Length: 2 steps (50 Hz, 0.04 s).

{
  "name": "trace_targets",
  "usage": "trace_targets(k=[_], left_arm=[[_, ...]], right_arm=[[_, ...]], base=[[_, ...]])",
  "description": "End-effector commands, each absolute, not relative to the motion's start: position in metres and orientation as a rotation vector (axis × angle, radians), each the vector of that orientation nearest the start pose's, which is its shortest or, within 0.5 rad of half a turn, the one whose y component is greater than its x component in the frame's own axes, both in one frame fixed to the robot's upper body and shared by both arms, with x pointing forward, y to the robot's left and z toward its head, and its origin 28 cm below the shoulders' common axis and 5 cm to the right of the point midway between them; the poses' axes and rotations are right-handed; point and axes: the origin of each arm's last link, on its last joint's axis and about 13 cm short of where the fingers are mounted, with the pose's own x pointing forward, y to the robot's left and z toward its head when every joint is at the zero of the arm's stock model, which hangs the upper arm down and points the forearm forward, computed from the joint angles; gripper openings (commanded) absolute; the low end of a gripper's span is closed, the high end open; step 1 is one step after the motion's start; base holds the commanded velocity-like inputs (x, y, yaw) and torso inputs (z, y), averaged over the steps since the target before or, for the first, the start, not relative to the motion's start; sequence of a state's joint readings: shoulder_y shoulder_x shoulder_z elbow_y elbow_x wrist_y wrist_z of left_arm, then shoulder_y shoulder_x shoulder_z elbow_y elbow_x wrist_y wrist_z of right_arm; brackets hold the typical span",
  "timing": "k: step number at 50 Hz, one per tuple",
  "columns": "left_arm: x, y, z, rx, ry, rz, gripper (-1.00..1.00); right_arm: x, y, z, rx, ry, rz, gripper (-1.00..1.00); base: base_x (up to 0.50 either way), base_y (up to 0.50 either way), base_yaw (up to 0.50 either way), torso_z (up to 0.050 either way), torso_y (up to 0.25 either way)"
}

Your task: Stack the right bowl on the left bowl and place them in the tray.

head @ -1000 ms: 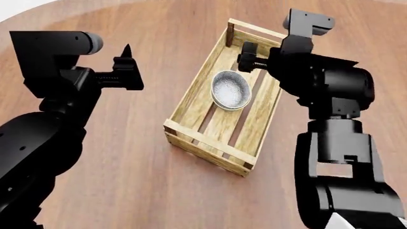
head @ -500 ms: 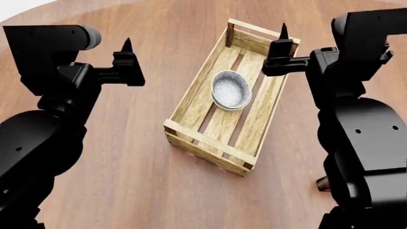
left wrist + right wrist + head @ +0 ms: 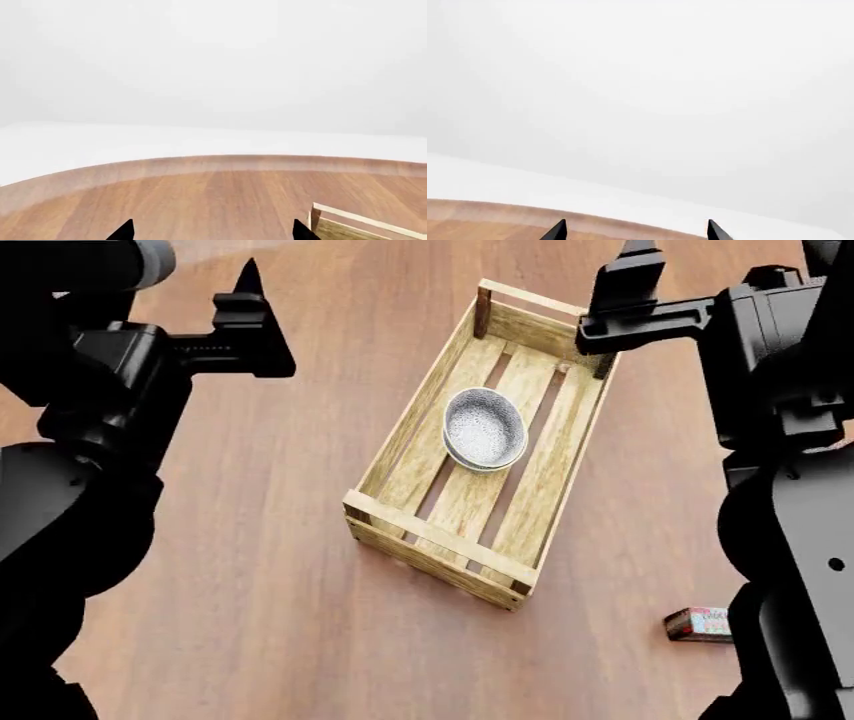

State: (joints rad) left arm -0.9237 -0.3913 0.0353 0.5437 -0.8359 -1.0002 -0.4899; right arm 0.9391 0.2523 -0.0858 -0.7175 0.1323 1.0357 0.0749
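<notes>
Wooden tray [image 3: 400,450] is holding two stacked bowls [image 3: 483,428], with both grippers, left gripper [image 3: 212,231] and right gripper [image 3: 635,231], spread apart at ten and two o'clock.

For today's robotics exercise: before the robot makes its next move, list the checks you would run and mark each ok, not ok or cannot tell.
1. Bowls stacked: ok, a second rim shows beneath the top one.
2. Stack inside the tray: ok, resting on the slats.
3. Left gripper empty: ok, fingertips apart.
4. Right gripper empty: ok, fingertips apart.
5. Both arms raised off the tray: ok.
6. Small red box outside the tray: ok.
</notes>
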Motion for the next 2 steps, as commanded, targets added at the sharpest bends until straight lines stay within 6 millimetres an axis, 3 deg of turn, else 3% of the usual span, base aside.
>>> trace_targets(k=[1,2], left_arm=[[0.254,0.2266,0.3116,-0.058,-0.411,-0.083,1.0],[0.2538,0.2265,0.312,-0.058,-0.412,-0.083,1.0]], right_arm=[[0.2422,-0.1193,0.324,-0.24,-0.669,-0.028,1.0],[0.2416,-0.1193,0.3251,-0.24,-0.67,-0.027,1.0]], base=[[0.0,0.0,0.0,0.0,0.0],[0.0,0.0,0.0,0.0,0.0]])
